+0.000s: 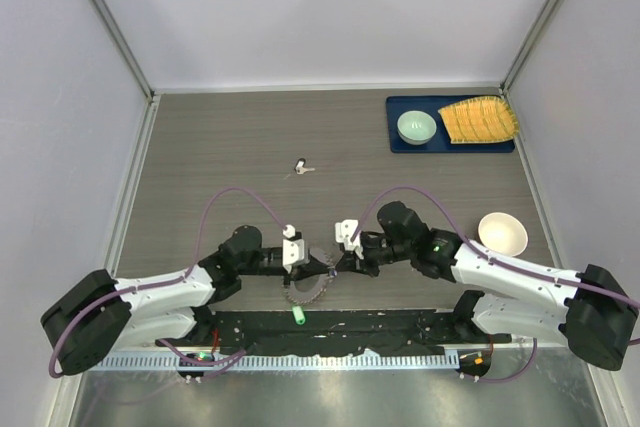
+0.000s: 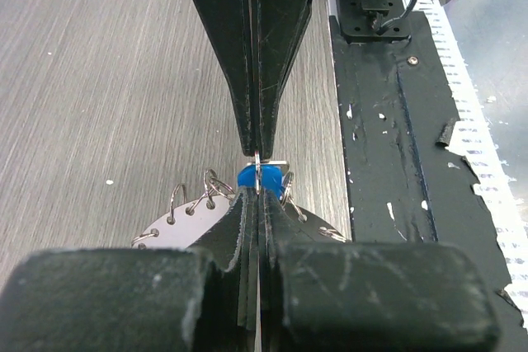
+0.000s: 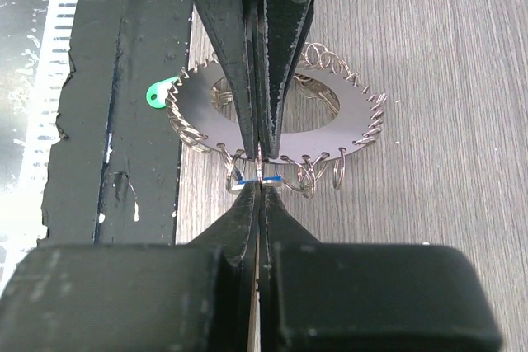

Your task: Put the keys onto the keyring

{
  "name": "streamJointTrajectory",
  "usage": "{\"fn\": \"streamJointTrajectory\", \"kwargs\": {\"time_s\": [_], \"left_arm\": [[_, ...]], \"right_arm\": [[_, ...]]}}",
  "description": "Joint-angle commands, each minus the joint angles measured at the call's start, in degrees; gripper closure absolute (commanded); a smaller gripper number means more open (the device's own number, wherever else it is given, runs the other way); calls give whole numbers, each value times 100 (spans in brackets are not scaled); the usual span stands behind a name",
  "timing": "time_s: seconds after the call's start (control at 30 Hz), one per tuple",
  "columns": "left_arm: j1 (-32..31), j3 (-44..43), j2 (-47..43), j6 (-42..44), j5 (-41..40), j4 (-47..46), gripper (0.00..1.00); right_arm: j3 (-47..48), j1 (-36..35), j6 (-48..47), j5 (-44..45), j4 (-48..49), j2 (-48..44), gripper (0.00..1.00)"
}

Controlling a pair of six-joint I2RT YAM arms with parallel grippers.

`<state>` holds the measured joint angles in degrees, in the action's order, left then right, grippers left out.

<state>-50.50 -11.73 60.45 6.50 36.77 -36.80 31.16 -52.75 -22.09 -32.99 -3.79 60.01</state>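
The keyring [image 1: 305,292] is a flat grey ring with small wire loops round its rim, held up over the near table edge between both arms. My left gripper [image 1: 318,265] is shut on a wire loop at the keyring's rim [image 2: 177,224]. My right gripper [image 1: 336,266] faces it tip to tip. It is shut on the blue key [image 3: 276,179], pressed against that loop. The blue head [image 2: 247,177] shows just past my left fingertips [image 2: 247,204]. The green key [image 1: 297,316] lies loose on the black base strip beside the keyring [image 3: 346,109], and also shows in the right wrist view [image 3: 161,92].
A small dark-headed key-like item [image 1: 301,166] lies mid-table. A white bowl [image 1: 502,233] stands behind my right arm. A blue tray [image 1: 400,145] at the back right holds a green bowl [image 1: 416,127] and a yellow ridged thing [image 1: 480,120]. White walls surround the table.
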Motion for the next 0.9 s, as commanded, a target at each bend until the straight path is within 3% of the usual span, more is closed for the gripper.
{"fn": "streamJointTrajectory", "kwargs": {"time_s": [0.0,0.23,0.87], "left_arm": [[-21,-269,116,71,146,155,100],[-12,-392,222,9,146,313,100],[-4,38,-217,-193,-540,-301,100]], "right_arm": [[382,2,-50,-32,177,2,99],[453,-7,-68,-102,133,107,99],[242,-16,-15,284,-16,-156,99]]}}
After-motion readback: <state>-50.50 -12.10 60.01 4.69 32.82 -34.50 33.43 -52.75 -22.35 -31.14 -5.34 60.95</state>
